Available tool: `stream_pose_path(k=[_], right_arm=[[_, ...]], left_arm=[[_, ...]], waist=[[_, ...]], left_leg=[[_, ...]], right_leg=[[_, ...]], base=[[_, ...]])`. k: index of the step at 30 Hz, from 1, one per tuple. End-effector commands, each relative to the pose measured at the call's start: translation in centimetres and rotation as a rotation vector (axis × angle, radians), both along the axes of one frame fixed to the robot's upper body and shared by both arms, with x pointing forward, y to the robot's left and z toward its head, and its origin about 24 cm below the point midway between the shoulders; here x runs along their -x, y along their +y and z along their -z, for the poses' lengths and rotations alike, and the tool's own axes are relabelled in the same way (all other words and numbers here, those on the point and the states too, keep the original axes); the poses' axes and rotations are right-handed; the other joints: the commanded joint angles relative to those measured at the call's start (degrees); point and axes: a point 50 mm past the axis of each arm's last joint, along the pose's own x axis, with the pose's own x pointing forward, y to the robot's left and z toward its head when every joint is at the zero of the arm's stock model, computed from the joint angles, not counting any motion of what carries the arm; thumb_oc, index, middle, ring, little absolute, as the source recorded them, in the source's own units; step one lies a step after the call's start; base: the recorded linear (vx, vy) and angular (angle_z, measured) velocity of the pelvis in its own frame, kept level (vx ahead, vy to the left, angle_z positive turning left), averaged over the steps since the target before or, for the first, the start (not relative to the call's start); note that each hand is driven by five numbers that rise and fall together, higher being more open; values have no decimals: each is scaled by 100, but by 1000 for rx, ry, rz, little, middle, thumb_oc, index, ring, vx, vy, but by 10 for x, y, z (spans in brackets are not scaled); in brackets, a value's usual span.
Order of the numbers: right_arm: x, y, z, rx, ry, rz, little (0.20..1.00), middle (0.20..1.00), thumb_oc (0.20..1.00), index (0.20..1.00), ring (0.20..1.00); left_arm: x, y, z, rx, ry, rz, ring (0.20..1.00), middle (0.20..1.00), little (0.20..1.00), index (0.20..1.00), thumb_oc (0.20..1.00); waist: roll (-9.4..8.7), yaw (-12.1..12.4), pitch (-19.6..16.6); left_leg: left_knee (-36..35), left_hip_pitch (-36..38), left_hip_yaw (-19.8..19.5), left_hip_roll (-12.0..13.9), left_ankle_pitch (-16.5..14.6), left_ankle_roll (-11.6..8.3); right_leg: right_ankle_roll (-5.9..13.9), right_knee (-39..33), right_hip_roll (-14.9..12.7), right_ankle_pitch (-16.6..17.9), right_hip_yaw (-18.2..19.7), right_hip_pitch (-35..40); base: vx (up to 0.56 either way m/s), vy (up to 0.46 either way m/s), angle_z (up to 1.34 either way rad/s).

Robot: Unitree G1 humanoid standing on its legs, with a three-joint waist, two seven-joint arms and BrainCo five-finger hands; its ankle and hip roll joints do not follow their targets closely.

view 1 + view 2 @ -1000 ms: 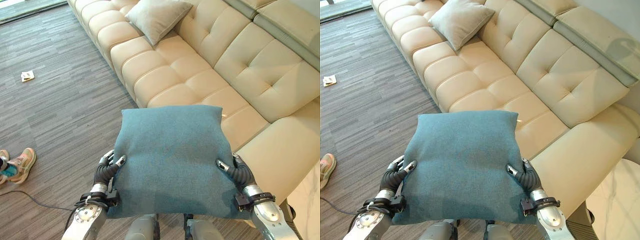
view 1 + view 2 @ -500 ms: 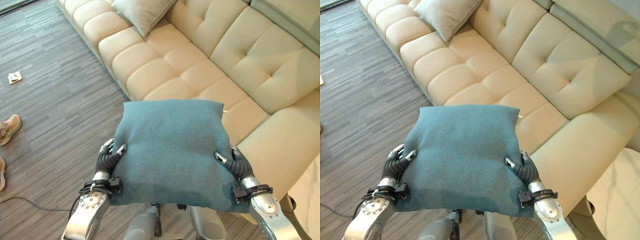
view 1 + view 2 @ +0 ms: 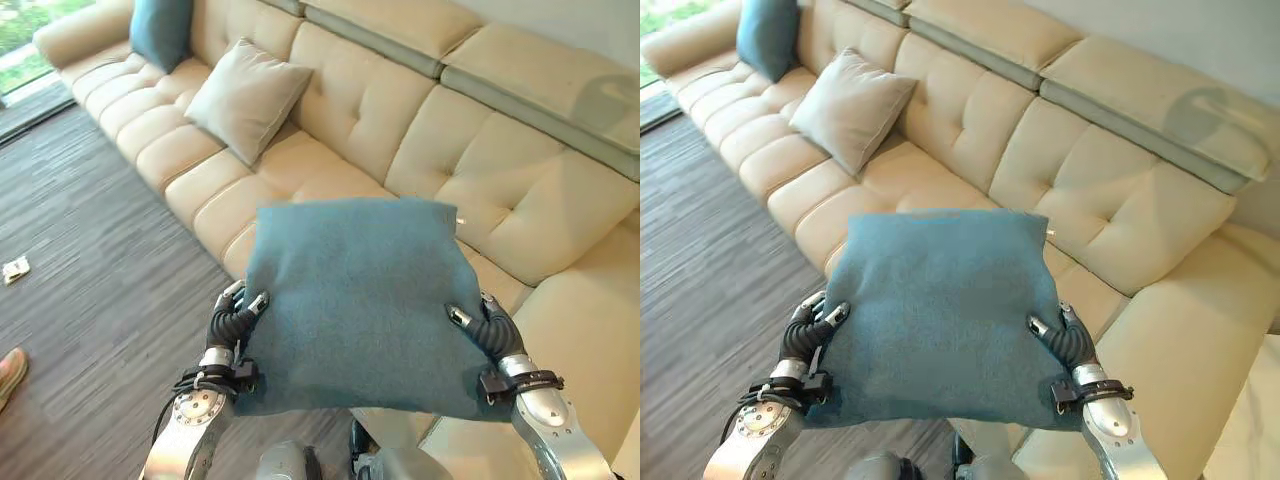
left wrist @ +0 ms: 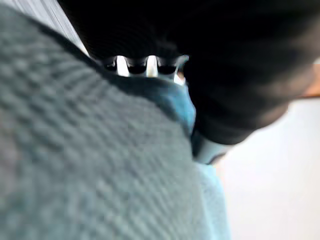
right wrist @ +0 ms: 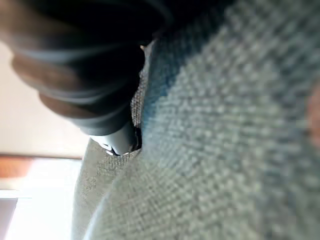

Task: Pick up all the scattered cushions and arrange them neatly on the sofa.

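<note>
Both arms reach forward from the near edge, bent slightly inward toward each other, wrists under dark ribbed covers. The left hand point(image 3: 235, 318) sits at the near left, its thumb lying on top of the teal cushion point(image 3: 355, 300) and its fingers point(image 4: 146, 65) curled beneath the edge, pinching it. The right hand point(image 3: 487, 325) mirrors this at the near right, thumb on top, clamping the opposite edge. The two hands are level and well apart.

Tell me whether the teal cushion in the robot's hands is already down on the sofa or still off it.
Off it: the teal cushion is pinched between the left hand and right hand, above the sofa.
</note>
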Motion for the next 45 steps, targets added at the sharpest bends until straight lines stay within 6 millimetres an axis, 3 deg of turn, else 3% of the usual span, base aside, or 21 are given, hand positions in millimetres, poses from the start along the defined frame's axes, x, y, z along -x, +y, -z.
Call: stream_pose_path(k=[1,4,6,8,11,13,16,18,19,22,27,30,33,34,35,38,41,42,43,44,45], right_arm=[[-5,4,-22,6,-153,-23,200,200,200,200,200],[-7,11,-16,5,-131,-58,200,200,200,200,200],[-8,10,-13,18,-117,-51,200,200,200,200,200],[-9,10,-12,24,-111,-56,200,200,200,200,200],[-7,8,-7,51,-77,-55,200,200,200,200,200],[-6,8,-6,53,-70,-58,200,200,200,200,200],[-6,9,0,55,-46,-44,200,200,200,200,200],[-14,19,1,44,-54,-59,200,200,200,200,200],[-14,19,1,44,-55,-59,200,200,200,200,200],[-19,28,2,36,-61,-70,200,200,200,200,200],[-31,38,-4,19,-111,-57,200,200,200,200,200],[-53,56,-25,-27,-215,-48,200,200,200,200,200],[-78,81,-63,-52,-379,-49,200,200,200,200,200],[-94,94,-100,-46,-524,-29,200,200,200,200,200],[-95,94,-102,-46,-530,-28,200,200,200,200,200],[-114,109,-153,-14,-708,17,200,200,200,200,200],[-132,112,-195,51,-834,110,200,200,200,200,200],[-140,111,-216,92,-879,167,200,200,200,200,200],[-144,107,-228,112,-904,207,200,200,200,200,200],[-144,107,-229,111,-906,208,200,200,200,200,200],[-151,106,-252,187,-965,267,200,200,200,200,200]], left_arm=[[-7,0,-26,-16,-174,8,200,200,200,200,200],[-3,4,-19,-27,-148,-27,200,200,200,200,200],[-1,7,-14,-44,-129,-58,200,200,200,200,200],[0,9,-14,-40,-130,-68,200,200,200,200,200],[0,4,-6,-32,-97,-42,200,200,200,200,200],[1,6,-6,-42,-93,-41,200,200,200,200,200],[1,8,-4,-72,-79,-27,200,200,200,200,200],[0,13,-4,-98,-77,-49,200,200,200,200,200],[0,13,-4,-98,-78,-49,200,200,200,200,200],[-5,14,-3,-121,-79,-68,200,200,200,200,200],[-14,7,-6,-128,-108,-59,200,200,200,200,200],[-38,-5,-25,-152,-209,-62,200,200,200,200,200],[-72,-28,-57,-180,-367,-92,200,200,200,200,200],[-97,-41,-91,-240,-507,-140,200,200,200,200,200],[-98,-41,-93,-240,-514,-142,200,200,200,200,200],[-127,-56,-143,-318,-682,-227,200,200,200,200,200],[-148,-61,-182,-429,-781,-298,200,200,200,200,200],[-158,-58,-204,-506,-820,-347,200,200,200,200,200],[-161,-56,-218,-550,-847,-379,200,200,200,200,200],[-161,-57,-219,-550,-850,-379,200,200,200,200,200],[-171,-55,-249,-659,-883,-438,200,200,200,200,200]], waist=[[71,-225,-257],[172,-205,-283],[331,-248,-298],[365,-233,-308],[539,-271,-423],[558,-270,-446],[551,-245,-501],[517,-88,-485],[518,-69,-487],[452,21,-533],[417,29,-545],[391,70,-435],[379,80,-142],[401,86,156],[404,87,170],[430,90,463],[490,76,460],[514,63,450],[537,62,456],[537,59,432],[571,33,504]], left_leg=[[-1299,764,-932,68,917,85],[-2290,754,-1764,209,1659,-18],[-2560,644,-1900,290,1911,-194],[-2529,792,-1910,324,1885,-197],[-2560,1074,-1469,273,1668,-162],[-2560,1098,-1361,267,1640,-164],[-2560,1207,-920,179,1449,-52],[-2560,1308,-484,185,1287,49],[-2560,1295,-465,195,1297,44],[-2560,1361,-189,213,1204,3],[-2560,1486,-240,182,1129,0],[-2560,1421,-245,207,1162,-24],[-2560,1131,-274,222,1272,-49],[-2560,773,-330,227,1444,-71],[-2560,740,-335,229,1457,-71],[-1966,-265,-390,225,1498,-96],[-1573,-1110,-429,182,1517,-118],[-1442,-1458,-465,149,1535,-151],[-1371,-1672,-489,140,1583,-159],[-1333,-1717,-498,137,1537,-164],[-1182,-2151,-559,110,1601,-174]], right_leg=[[827,-131,48,-371,-56,-218],[754,27,154,-405,687,-169],[807,121,96,-550,1072,28],[817,145,90,-591,1248,75],[1002,135,-87,-558,1466,99],[1013,141,-118,-552,1501,70],[1204,37,-283,-477,1594,-11],[1306,39,-361,-434,1397,-113],[1304,38,-351,-414,1420,-133],[1328,-11,-437,-331,463,-137],[1288,-255,-530,-452,224,123],[1257,-255,-539,-497,207,51],[1219,-255,-534,-443,217,-205],[1193,-167,-527,-368,218,-592],[1192,-134,-524,-376,216,-638],[1160,531,-517,-360,237,-1711],[1175,1059,-493,-394,244,-2562],[1208,1196,-501,-413,251,-2884],[1226,1269,-508,-391,249,-3090],[1230,1302,-512,-433,243,-3130],[1266,1527,-531,-409,264,-3598]], base=[[174,92,-136],[146,120,-143],[196,246,-188],[178,214,-134],[214,342,-137],[98,198,-91],[106,238,-61],[90,200,-51],[51,93,-117],[77,46,-78],[105,29,16],[-5,-11,6],[-192,-28,21],[-258,-26,6],[-301,-21,-1],[-249,-15,7],[-99,4,-6],[-40,12,-1],[-1,7,4],[-45,19,5],[0,0,0]])
